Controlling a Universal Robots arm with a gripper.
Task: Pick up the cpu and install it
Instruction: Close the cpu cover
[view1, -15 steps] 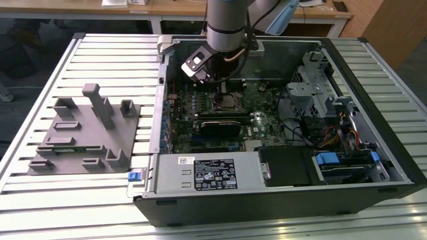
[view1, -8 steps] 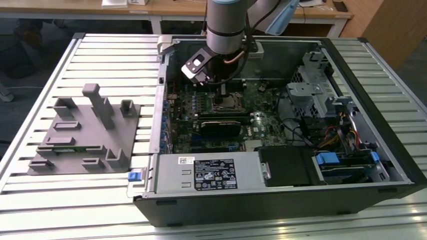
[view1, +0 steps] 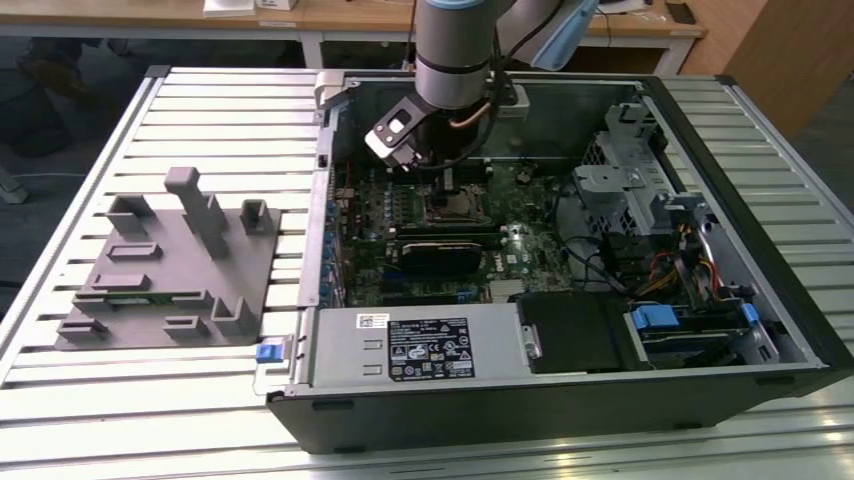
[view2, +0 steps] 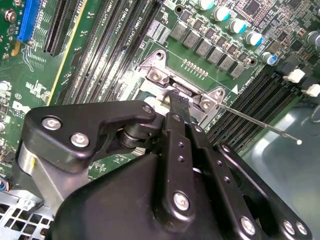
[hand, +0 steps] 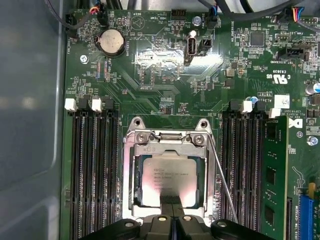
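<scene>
The cpu (hand: 167, 170), a square chip with a pale silver top, lies flat inside the silver socket frame (hand: 129, 170) on the green motherboard. My gripper (hand: 173, 196) hangs right above the chip's edge with its two black fingers pressed together and nothing between them. In the second wrist view the gripper (view2: 178, 100) points down at the socket's metal bracket (view2: 159, 75), and its body hides most of the chip. In the exterior view the gripper (view1: 447, 185) is lowered into the open computer case, over the socket (view1: 451, 208).
The socket's thin wire lever (hand: 223, 182) stands loose beside the frame. Black memory slots (hand: 92, 170) flank the socket, with a green memory stick (hand: 272, 175) in one. A grey fixture (view1: 174, 270) lies on the slatted table at the exterior view's left. A drive cage (view1: 627, 180) and cables crowd the case's right.
</scene>
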